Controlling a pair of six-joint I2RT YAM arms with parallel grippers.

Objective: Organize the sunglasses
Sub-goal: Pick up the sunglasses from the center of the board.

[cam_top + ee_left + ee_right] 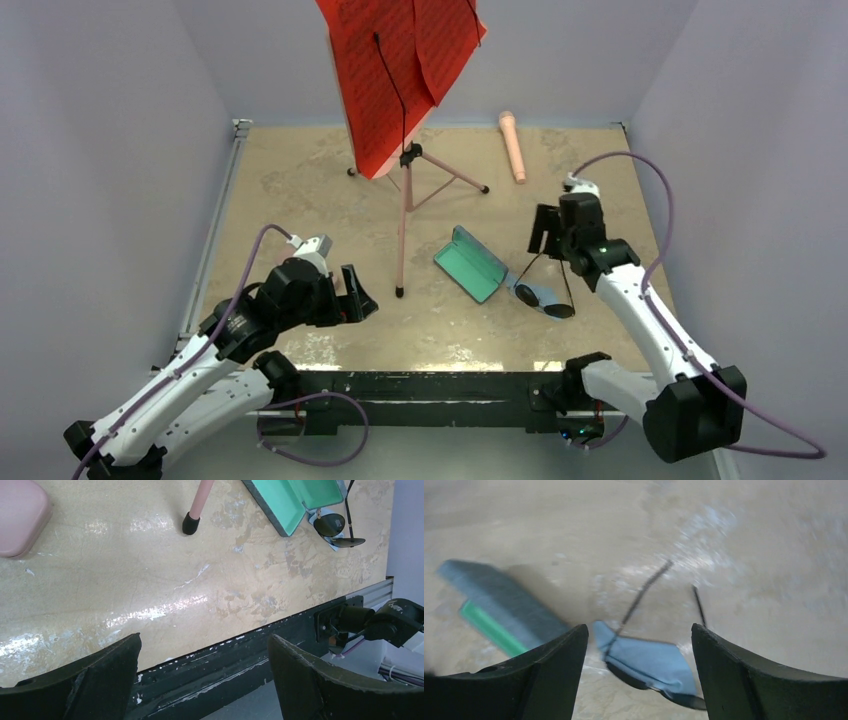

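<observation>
A black pair of sunglasses [546, 299] with long thin arms lies on the table, right of an open case [472, 262] with a teal lining. In the right wrist view the dark lenses [684, 698] lie partly on a light blue cloth [646, 661], with the thin arms [644, 592] stretching away. My right gripper [546, 232] [639, 628] hovers over the arm ends, open and empty. My left gripper [357, 296] [205, 638] stands wide open over the table's near edge, far left of the sunglasses [334, 528].
A music stand with red sheets [405, 70] stands on a pink tripod, one foot [191, 524] near the teal case [295, 500]. A pink oblong case [20, 515] lies by my left arm. A pink microphone-like stick [512, 146] lies at the back.
</observation>
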